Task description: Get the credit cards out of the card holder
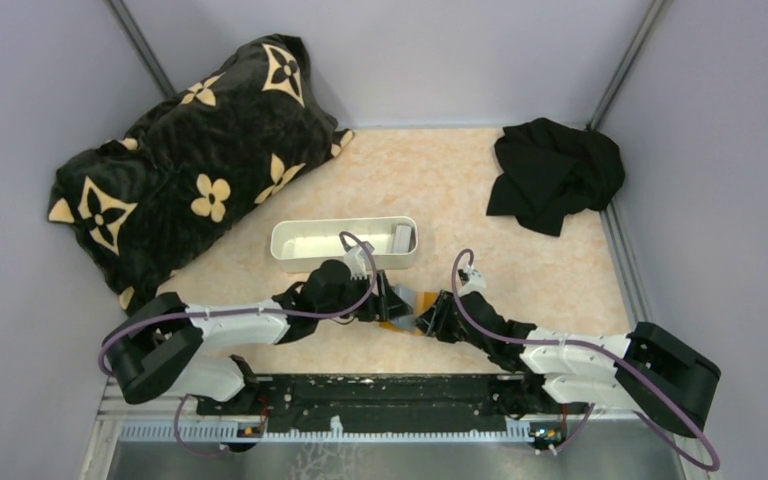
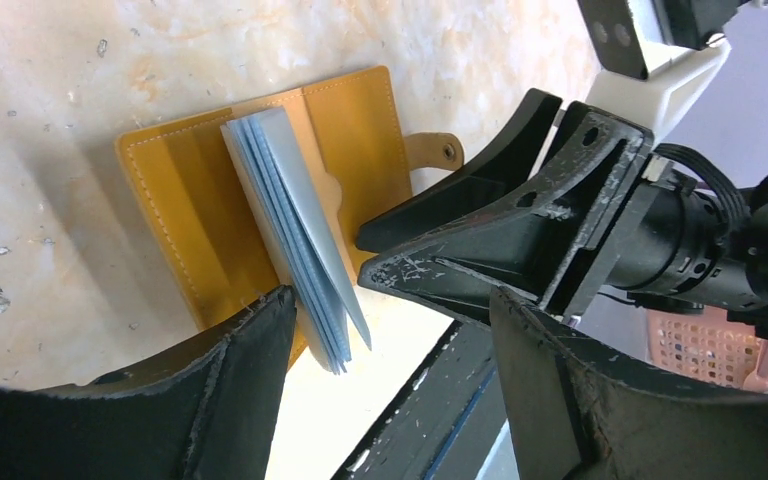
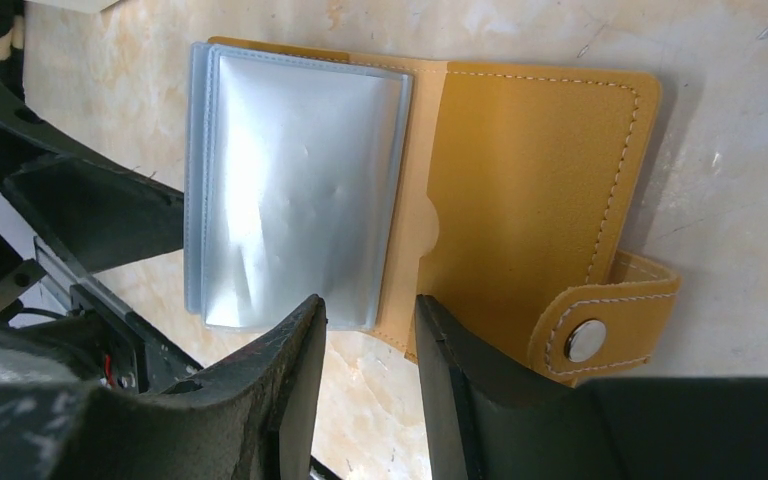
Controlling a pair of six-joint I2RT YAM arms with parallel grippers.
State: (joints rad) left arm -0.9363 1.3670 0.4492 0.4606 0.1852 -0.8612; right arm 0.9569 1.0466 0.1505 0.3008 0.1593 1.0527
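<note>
– Two arms meet low over the beige marbled counter (image 1: 520,260) in the overhead view, the left gripper (image 1: 384,299) and right gripper (image 1: 428,320) either side of the small orange-tan leather card holder (image 1: 406,303). Behind it stands a long white oblong tray (image 1: 280,245), a small grey piece (image 1: 401,238) at its right end: a card perhaps, too small to tell.
– And the left wrist view?
– The holder lies open flat, its grey-blue plastic sleeves (image 2: 295,235) standing up like pages. The left fingers (image 2: 210,400) are spread wide, holding nothing, the sleeves' near end just beside one.
– The right wrist?
– The right fingers (image 3: 295,370) are nearly together at the holder's near edge by the spine; whether they pinch it I cannot tell. No credit cards show in the top sleeve.
– So the step?
– I judge steadying and leafing, hunting for a card. Next, the left must close on one card's edge only, not a sleeve, while the right pins the holder down.
</note>
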